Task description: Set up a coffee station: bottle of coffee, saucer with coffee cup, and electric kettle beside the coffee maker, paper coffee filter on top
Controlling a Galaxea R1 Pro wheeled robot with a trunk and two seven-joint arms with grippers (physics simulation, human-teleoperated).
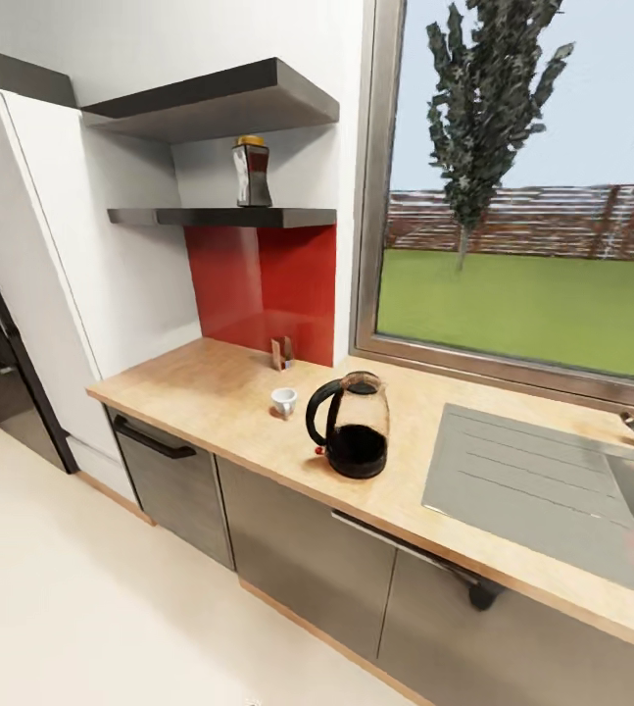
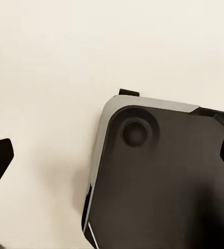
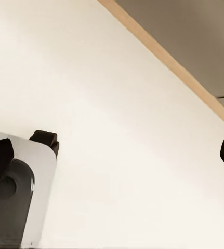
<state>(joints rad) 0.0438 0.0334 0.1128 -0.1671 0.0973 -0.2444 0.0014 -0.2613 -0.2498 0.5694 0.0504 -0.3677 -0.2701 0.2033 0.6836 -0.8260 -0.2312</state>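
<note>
Here, kitchen countertop carries electric kettle, with small coffee cup just beside it. Bottle of coffee stands on kitchen shelf above. Left gripper and right gripper both spread wide over floor, far from everything.

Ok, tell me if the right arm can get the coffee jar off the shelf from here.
Probably not yet. The jar stands on the thin shelf above the countertop, while the right end effector hangs low over the floor, fingers spread and holding nothing. Nothing blocks the jar; the arm must rise.
</note>
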